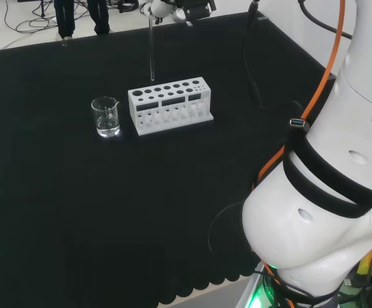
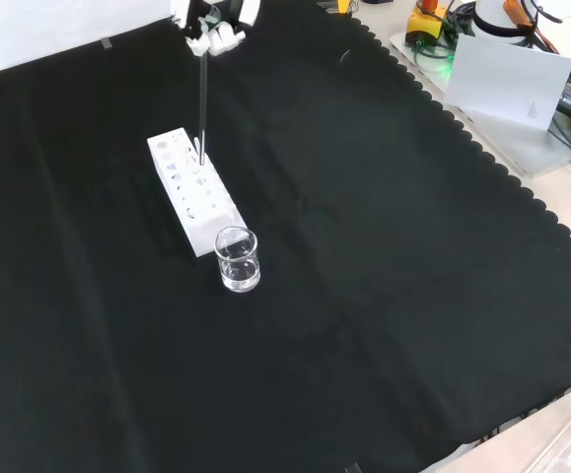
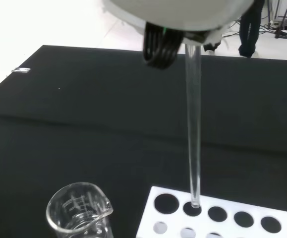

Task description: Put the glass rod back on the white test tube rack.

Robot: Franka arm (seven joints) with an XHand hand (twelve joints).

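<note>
A thin clear glass rod [image 1: 151, 54] hangs upright from the hand [image 1: 162, 8] at the far edge of the cloth in the head view. The fingers pinch its top end. In the front view the hand [image 2: 213, 34] is at the top and the rod [image 2: 202, 103] drops toward the white test tube rack [image 2: 194, 193]. Close up, the rod's lower tip [image 3: 195, 202] sits right at a hole in the rack's back row [image 3: 222, 218], near the end by the beaker. The rack [image 1: 169, 105] stands mid-cloth with two rows of round holes.
A small clear glass beaker [image 1: 106, 117] with a little liquid stands just left of the rack in the head view, and in front of it in the front view [image 2: 238, 259]. The arm's white links [image 1: 327, 186] fill the head view's right.
</note>
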